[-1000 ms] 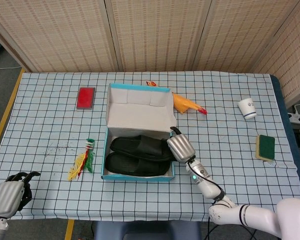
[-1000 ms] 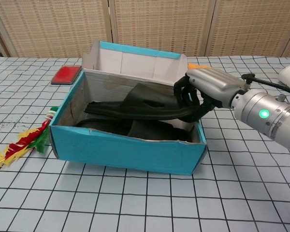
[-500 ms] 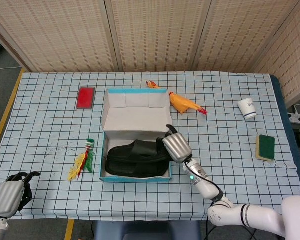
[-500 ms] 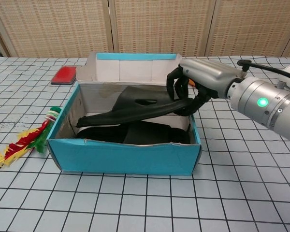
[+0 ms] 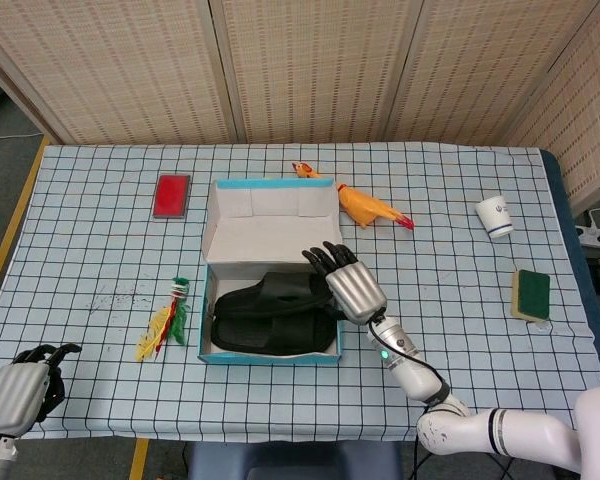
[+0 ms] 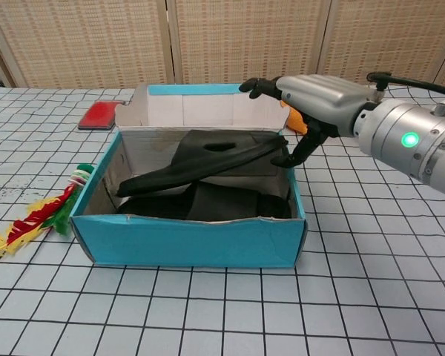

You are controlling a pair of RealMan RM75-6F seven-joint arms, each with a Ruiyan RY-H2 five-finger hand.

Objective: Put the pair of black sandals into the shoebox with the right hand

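Note:
The teal shoebox (image 5: 268, 358) stands mid-table with its lid folded back. Both black sandals lie inside. The upper sandal (image 6: 208, 159) is tilted, its right end propped on the box's right wall, over the lower sandal (image 6: 215, 206). My right hand (image 6: 311, 96) hovers over the box's right rear corner with fingers spread, holding nothing; its thumb hangs just beside the upper sandal's raised end. In the head view the right hand (image 5: 345, 282) sits above the sandals (image 5: 270, 300). My left hand (image 5: 20, 395) rests at the near left table edge, fingers curled on nothing.
A yellow rubber chicken (image 5: 365, 207) lies behind the box, a red flat case (image 5: 171, 195) to the far left. A feather toy (image 5: 165, 320) lies left of the box. A white cup (image 5: 495, 216) and green sponge (image 5: 530, 293) sit far right.
My right hand has let go of the upper sandal and spread its fingers, lifting slightly. The sandal has settled in the box, which slid a little to the left.

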